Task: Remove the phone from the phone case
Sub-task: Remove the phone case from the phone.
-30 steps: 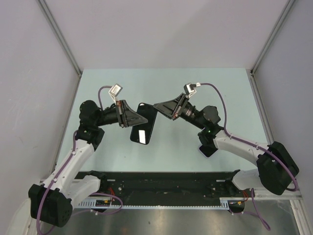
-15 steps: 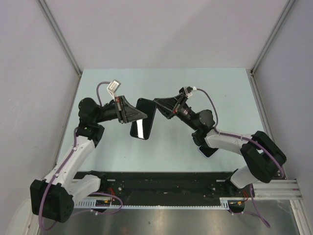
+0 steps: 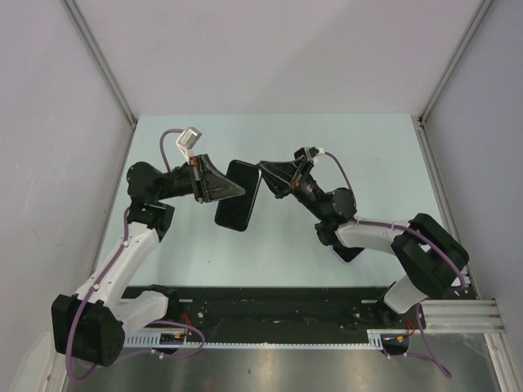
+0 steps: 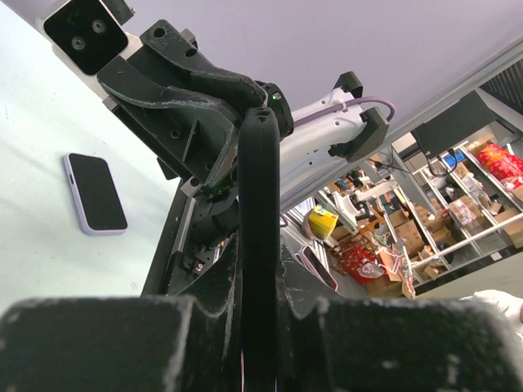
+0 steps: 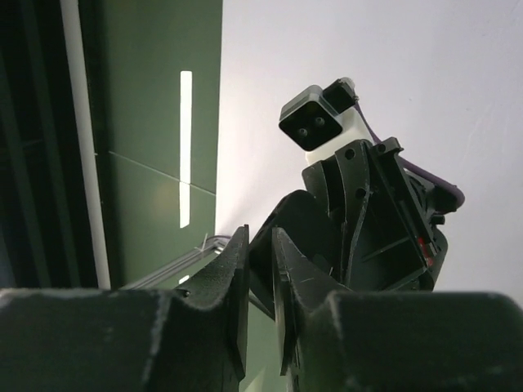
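Observation:
A black phone in its phone case (image 3: 236, 209) is held in the air over the middle of the table. My left gripper (image 3: 238, 192) is shut on it from the left; in the left wrist view its thin dark edge (image 4: 260, 188) runs up from between my jaws (image 4: 260, 273). My right gripper (image 3: 265, 172) meets the phone's upper right corner. In the right wrist view its jaws (image 5: 260, 249) stand almost together, with the rounded dark corner (image 5: 294, 214) between and just beyond them. I cannot tell phone from case.
A second phone in a lilac case (image 3: 350, 251) lies flat on the pale green table (image 3: 204, 147), partly under my right arm; it also shows in the left wrist view (image 4: 95, 193). Grey walls close off the left, right and back.
Both grippers have lifted the phone slightly toward the back. The phone has tilted, so the bright glare on its face is gone. My right arm has folded further to the left.

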Motion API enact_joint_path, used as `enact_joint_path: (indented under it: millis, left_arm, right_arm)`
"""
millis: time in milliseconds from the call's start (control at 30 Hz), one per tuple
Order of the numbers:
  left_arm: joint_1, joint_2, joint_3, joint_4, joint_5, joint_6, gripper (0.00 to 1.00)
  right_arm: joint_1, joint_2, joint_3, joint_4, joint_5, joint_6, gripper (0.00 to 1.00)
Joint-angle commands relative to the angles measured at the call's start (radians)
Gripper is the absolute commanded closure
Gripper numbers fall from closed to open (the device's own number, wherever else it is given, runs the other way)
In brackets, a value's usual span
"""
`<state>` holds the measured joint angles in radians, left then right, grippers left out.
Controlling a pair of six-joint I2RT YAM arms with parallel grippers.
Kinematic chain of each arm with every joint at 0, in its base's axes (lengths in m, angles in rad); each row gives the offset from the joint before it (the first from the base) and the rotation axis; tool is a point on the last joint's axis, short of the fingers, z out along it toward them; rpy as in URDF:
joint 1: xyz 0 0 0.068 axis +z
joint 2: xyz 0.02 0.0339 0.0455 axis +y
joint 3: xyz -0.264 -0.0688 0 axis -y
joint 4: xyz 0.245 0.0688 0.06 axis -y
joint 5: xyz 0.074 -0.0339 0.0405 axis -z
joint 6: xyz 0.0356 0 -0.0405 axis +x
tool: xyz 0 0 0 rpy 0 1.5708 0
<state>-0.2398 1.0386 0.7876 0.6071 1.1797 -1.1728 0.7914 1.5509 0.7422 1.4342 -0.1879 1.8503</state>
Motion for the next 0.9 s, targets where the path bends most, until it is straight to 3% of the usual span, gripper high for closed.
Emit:
enact_joint_path:
  millis: [0,333,433,533,700,733,867]
  left_arm:
    - [-0.006,-0.054,0.107,0.169,-0.071,-0.06,1.0]
    - [-0.006,-0.061,0.102,0.338,-0.078,-0.224,1.0]
    - [-0.006,-0.066,0.114,0.315,-0.078,-0.22,1.0]
    - [-0.006,-0.075,0.121,0.252,-0.078,-0.19,1.0]
    - [-0.006,-0.083,0.13,0.031,-0.083,-0.059,1.0]
    - [-0.006,-0.08,0.113,0.03,-0.081,-0.062,1.0]
    - [-0.006,-0.081,0.084,0.005,-0.078,-0.057,1.0]
  right_arm:
    - [0.035,0.084,-0.006,0.055,-0.073,0.009,1.0]
    - [0.039,0.147,-0.006,0.104,-0.067,0.04,1.0]
    - [0.039,0.141,-0.007,0.104,-0.07,0.014,1.0]
    - [0.017,0.062,-0.012,0.013,-0.096,-0.086,1.0]
    - [-0.043,-0.196,-0.021,-0.461,-0.079,-0.432,1.0]
    - [-0.052,-0.28,-0.018,-0.588,-0.07,-0.477,0.9]
    - [-0.11,-0.426,0.022,-0.788,-0.087,-0.649,0.57]
